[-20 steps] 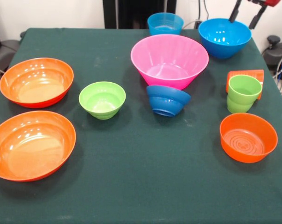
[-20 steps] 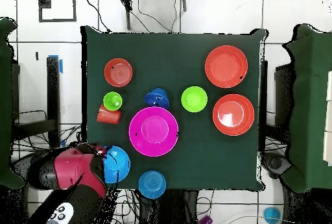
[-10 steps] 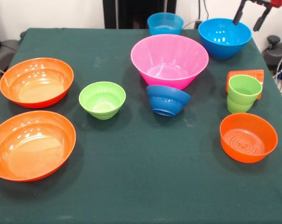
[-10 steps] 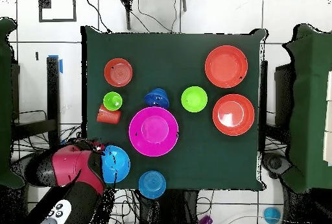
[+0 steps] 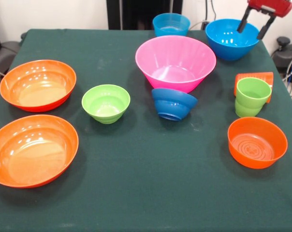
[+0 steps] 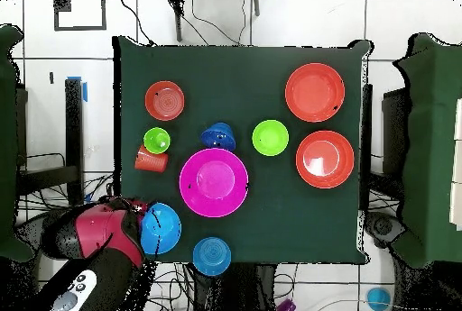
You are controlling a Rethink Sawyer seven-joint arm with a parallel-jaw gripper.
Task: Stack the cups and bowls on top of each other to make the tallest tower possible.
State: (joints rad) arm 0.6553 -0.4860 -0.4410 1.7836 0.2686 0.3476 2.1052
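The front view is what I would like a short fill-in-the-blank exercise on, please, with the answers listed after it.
1. The gripper hangs open above the rim of a sky blue ____.
2. The orange cup lies on its side right behind the upright ____ cup.
3. The small dark blue bowl sits tilted just in front of the big ____ bowl.
4. The two wide shallow bowls at the left side are both ____.

Missing words: bowl; green; pink; orange
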